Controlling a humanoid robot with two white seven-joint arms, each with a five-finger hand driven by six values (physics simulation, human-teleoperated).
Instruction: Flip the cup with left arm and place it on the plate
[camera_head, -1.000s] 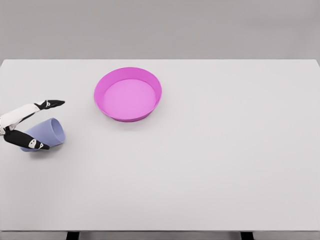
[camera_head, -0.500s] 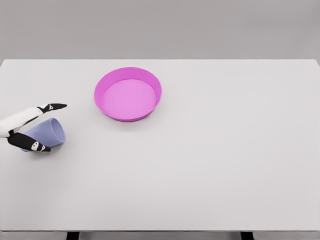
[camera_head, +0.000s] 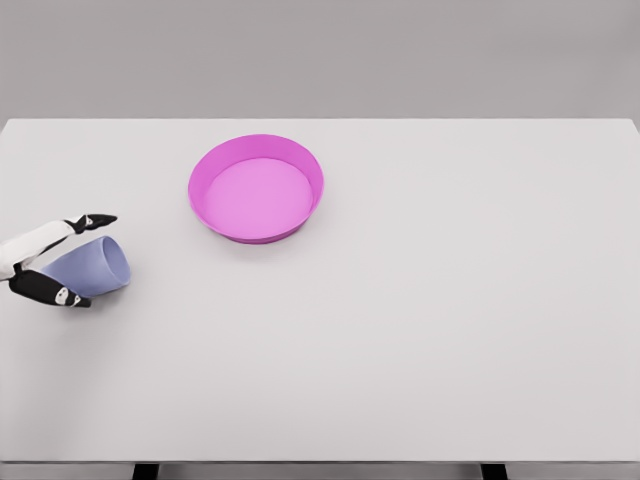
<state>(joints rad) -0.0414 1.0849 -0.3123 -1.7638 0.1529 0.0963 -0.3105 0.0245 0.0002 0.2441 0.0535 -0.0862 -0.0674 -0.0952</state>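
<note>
1. At the far left edge of the white worktop (camera_head: 420, 330), the lavender cup (camera_head: 92, 268) lies on its side with its wide mouth turned toward the right and its narrower base pointing off toward the picture's edge.
2. The left hand (camera_head: 45, 262) brackets the cup: one dark-tipped finger reaches over the upper side and another runs along the lower side, so the cup sits between them. The fingers are spread open around it, not yet closed on it.
3. That side-on approach makes sense for the job, since holding the cup by its flanks leaves the wrist free to roll it upright.
4. The pink plate (camera_head: 200, 195) rests well apart from the cup, up and to the right, nearer the middle of the worktop, holding nothing.
5. Judging from this, the flip is not yet done; the cup needs lifting, turning and carrying across to the plate.
6. The right arm does not show.
</note>
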